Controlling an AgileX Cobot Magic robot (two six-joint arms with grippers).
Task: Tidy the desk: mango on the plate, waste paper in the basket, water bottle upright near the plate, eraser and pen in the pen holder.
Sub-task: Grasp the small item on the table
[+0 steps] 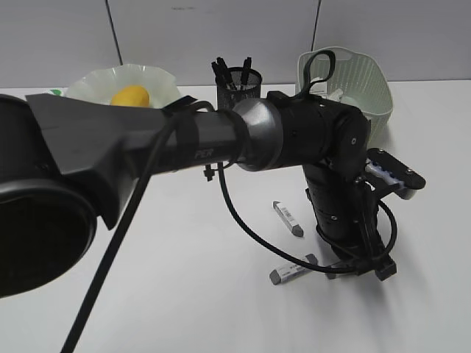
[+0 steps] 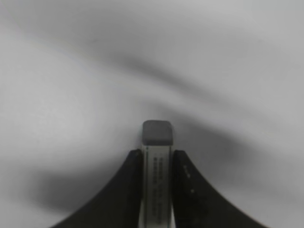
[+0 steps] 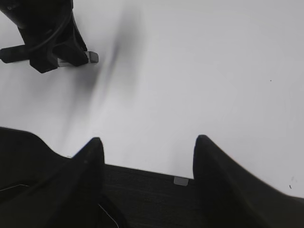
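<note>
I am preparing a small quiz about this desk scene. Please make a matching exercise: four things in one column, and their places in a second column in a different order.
Things:
1. mango
2. pen holder
3. eraser
4. basket

Places:
A. back right of the desk
B. on the plate
C. between the left gripper fingers
D. between plate and basket

Pairs: 1-B, 2-D, 3-C, 4-A
</note>
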